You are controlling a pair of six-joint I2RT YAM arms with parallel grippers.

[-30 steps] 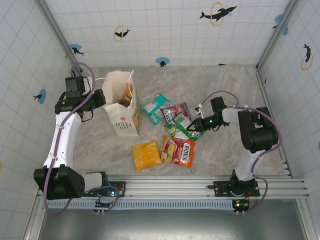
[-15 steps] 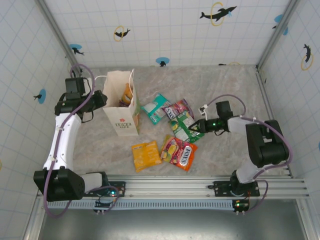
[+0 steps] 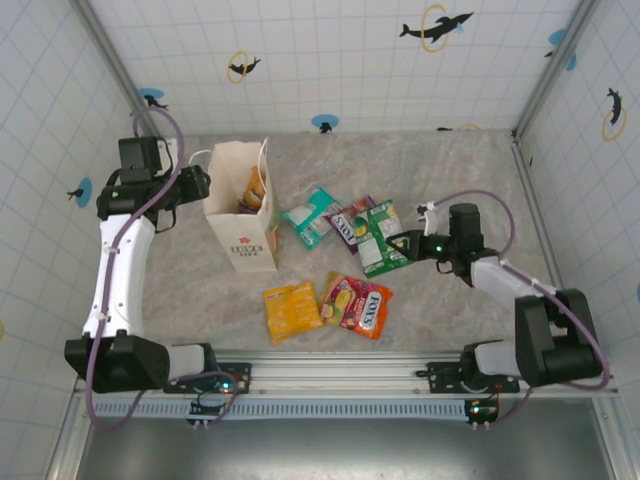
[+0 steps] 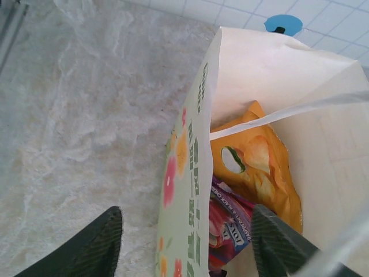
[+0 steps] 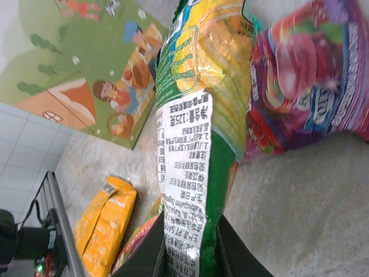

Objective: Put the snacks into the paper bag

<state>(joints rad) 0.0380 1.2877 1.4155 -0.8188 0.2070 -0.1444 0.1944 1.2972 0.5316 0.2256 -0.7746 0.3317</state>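
Lab robot cell, white grid walls [image 3: 330, 70], dolphin stickers [image 3: 436, 25], aluminium mounting rail [image 3: 400, 372]

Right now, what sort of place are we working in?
Likely a purpose-built robot test cell, not a shop or kitchen: white grid-panel walls with dolphin stickers enclose a marble-look table, and the left arm and right arm are bolted to an aluminium rail.

A: Legible print, top view?
B: "FOX'S" on the red-yellow packet [image 3: 357, 305]
A: Right wrist?
B: "125" among Chinese small print on the green packet [image 5: 187, 144]
A: And the bag [image 3: 243, 248] logo?
B: Red mark; text beneath too small to read
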